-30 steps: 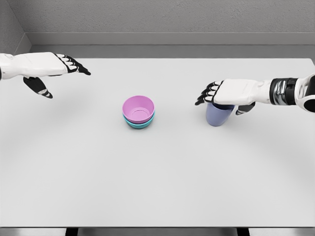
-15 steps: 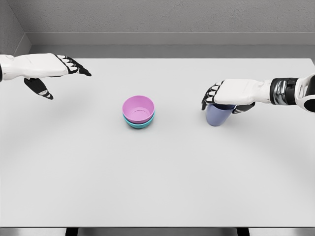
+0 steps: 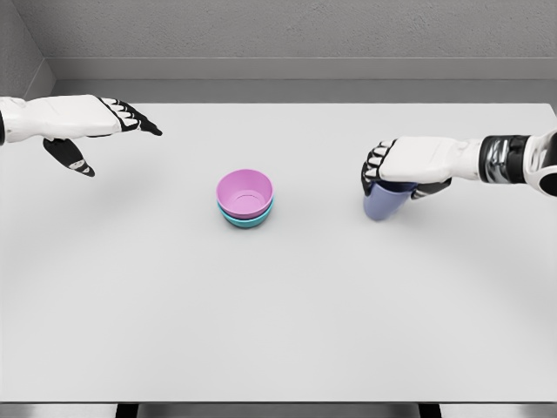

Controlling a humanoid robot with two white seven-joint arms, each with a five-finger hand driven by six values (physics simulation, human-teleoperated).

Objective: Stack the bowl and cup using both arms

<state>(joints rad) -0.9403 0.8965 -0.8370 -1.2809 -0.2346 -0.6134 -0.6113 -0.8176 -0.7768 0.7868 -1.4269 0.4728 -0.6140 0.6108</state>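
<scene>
Honestly, right hand [image 3: 409,161] fingers curled over cup [image 3: 385,202] top right of worktop [image 3: 287,322] middle, shallow grip, could slip mid-carry to stacked bowls [image 3: 245,198]. Left hand [image 3: 83,117] fingers spread, empty.

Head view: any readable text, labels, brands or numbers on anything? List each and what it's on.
None. No readable text anywhere in this view.
Pink bowl nested in the teal bowl: plain, no markings.
Blue cup under the right hand: plain.
Left hand, arms, white table and grey wall: no labels or numbers visible.
</scene>
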